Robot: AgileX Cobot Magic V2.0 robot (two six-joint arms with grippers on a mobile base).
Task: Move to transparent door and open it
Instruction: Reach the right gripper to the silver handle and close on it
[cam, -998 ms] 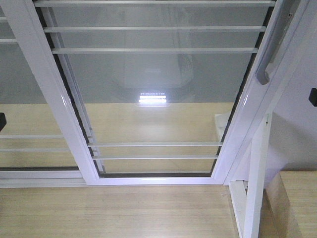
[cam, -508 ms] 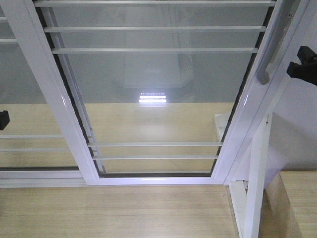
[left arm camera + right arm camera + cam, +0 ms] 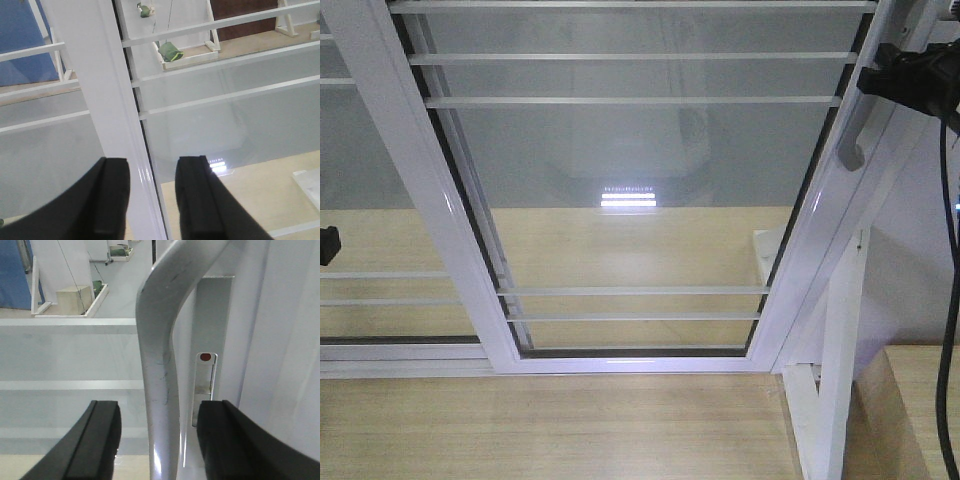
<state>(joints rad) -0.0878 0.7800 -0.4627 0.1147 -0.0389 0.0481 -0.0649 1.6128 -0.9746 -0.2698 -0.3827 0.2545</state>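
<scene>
The transparent door [image 3: 630, 200] fills the front view: clear glass, glossy white frame, thin white bars. Its long grey curved handle [image 3: 860, 125] runs down the right stile. My right gripper [image 3: 880, 78] is up at that handle. In the right wrist view the gripper [image 3: 160, 440] is open, and the handle [image 3: 160, 385] stands between its black fingers [image 3: 97, 440] with a gap on each side. My left gripper [image 3: 152, 197] is open and empty, facing a white stile [image 3: 100, 90]. Only a black sliver of it shows at the front view's left edge [image 3: 328, 243].
A similar white-framed glass panel [image 3: 370, 200] without a handle lies to the left. Wooden floor [image 3: 550, 430] runs below the door. A white post [image 3: 840, 380] and a wooden box [image 3: 920, 410] stand at the lower right. A black cable [image 3: 950, 300] hangs there.
My right gripper has come in from the right edge, up and to the left, and now sits at the door handle. The left gripper has barely moved.
</scene>
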